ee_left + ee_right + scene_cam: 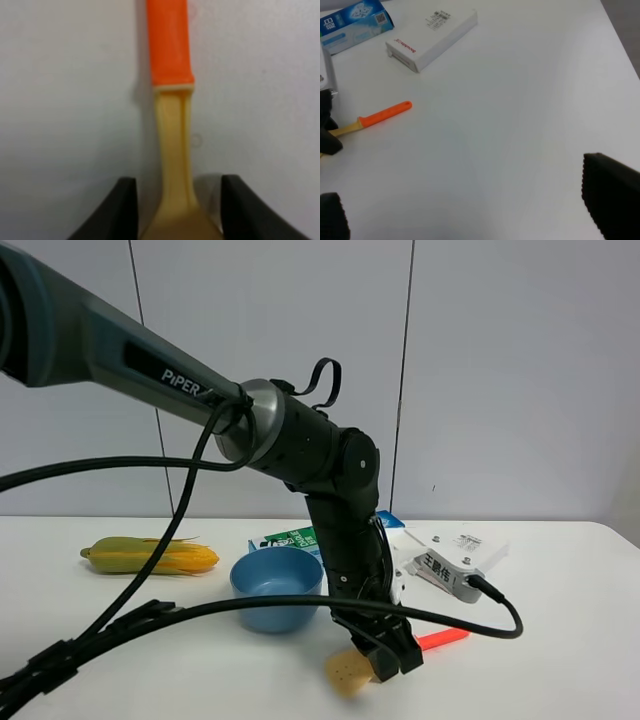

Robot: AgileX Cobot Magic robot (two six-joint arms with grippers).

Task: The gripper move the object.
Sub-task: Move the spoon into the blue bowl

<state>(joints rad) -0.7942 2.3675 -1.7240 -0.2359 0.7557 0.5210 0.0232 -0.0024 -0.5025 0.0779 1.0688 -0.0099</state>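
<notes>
The spatula has a pale yellow blade (349,673) and an orange-red handle (443,638). It is at the front of the white table (560,660), right of the blue bowl. My left gripper (388,648) reaches down over it where the neck meets the blade. In the left wrist view the two black fingers (117,212) are drawn in on either side of the spatula (172,150), and the blade's base fills the space between them. The right wrist view shows the spatula handle (385,114), with my right gripper (470,220) wide open and empty above bare table.
A blue bowl (277,587) stands just left of the left arm, and a corn cob (150,556) lies further left. A green and blue carton (295,538) and a white box (455,562) lie behind, and the white box (432,39) also shows in the right wrist view. Black cables (120,625) cross the front left.
</notes>
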